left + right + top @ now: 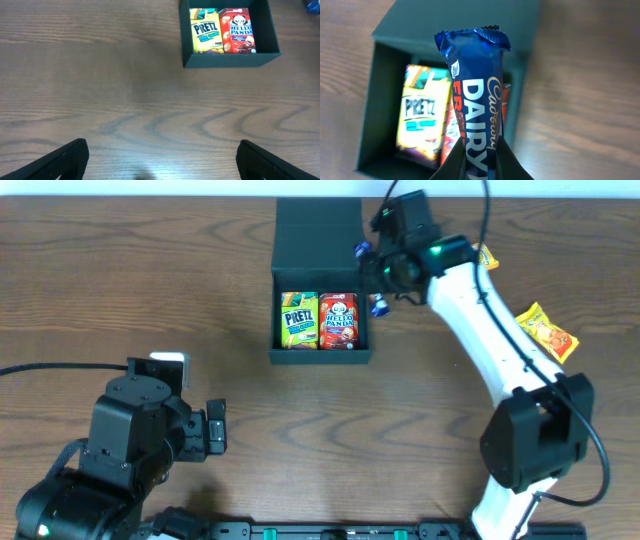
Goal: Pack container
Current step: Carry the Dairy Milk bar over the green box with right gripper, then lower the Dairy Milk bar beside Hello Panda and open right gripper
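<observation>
Container (320,357) and right tool (372,277) sat close together at the far middle of the bench (150,270). The right tool (477,167) was clamped on the lower end of a blue Cadbury Dairy Milk bar (477,95), with a dark finger (449,165) on each side of the wrapper. The bar (379,304) hung above the container's right wall. In the wrist view its crimped top end reached over the hinged lid (470,20), which lay folded back flat.

Inside the container (374,100) a yellow Pretz box (420,120) and a red Hello Panda box (506,100) lay side by side, touching, against the near wall. The bar hid most of the Hello Panda box.

Two yellow packets (548,332) lay on the bench to the right, apart from the container.

The left tool (162,167) hung above bare bench near the robot, well apart from the container (230,60), its fingers (65,160) spread wide and holding nothing.
</observation>
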{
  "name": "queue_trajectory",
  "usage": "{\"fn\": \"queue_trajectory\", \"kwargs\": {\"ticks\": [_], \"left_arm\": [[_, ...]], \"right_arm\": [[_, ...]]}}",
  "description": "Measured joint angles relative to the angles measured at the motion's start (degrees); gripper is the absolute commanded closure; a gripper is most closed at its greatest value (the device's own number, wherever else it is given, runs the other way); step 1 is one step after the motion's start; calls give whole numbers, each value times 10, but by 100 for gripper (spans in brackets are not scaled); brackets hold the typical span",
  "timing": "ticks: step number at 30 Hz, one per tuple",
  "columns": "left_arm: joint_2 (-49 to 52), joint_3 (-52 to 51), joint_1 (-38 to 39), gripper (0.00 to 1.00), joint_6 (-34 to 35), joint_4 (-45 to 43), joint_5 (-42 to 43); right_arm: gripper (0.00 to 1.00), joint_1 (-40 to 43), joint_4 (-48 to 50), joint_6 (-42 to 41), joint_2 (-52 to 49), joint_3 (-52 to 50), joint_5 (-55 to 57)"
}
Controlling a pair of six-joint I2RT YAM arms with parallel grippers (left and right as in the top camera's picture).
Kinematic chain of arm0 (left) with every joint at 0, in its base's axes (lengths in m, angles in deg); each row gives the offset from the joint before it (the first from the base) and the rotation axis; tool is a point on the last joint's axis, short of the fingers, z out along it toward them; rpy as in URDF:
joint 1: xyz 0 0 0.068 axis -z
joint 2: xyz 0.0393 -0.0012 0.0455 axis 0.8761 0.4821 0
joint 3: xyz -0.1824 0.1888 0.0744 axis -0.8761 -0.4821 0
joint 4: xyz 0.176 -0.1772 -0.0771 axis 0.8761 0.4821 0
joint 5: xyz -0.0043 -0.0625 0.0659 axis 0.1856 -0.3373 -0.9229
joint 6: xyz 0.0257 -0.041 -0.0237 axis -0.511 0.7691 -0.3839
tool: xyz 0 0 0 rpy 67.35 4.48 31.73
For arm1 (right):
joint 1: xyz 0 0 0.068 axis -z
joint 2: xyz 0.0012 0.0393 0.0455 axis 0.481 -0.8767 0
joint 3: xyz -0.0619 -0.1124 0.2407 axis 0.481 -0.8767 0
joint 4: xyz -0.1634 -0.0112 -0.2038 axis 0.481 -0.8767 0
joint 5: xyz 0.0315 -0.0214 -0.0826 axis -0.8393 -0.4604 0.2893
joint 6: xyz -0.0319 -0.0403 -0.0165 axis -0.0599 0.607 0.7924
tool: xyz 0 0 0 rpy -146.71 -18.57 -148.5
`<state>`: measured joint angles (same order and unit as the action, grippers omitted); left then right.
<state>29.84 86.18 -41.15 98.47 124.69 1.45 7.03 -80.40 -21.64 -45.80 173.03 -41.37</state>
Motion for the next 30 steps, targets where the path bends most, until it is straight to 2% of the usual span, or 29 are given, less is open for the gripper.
{"fn": "queue_trajectory", "kwargs": {"ticks": [14, 28, 30], "left_arm": [[0, 0, 0, 5, 0, 0, 0], [0, 0, 0, 5, 0, 0, 0], [0, 0, 0, 5, 0, 0, 0]], "right_arm": [[99, -100, -22, -130, -17, -15, 156], [98, -108, -13, -151, -76, -28, 233], [78, -108, -11, -151, -78, -30, 235]]}}
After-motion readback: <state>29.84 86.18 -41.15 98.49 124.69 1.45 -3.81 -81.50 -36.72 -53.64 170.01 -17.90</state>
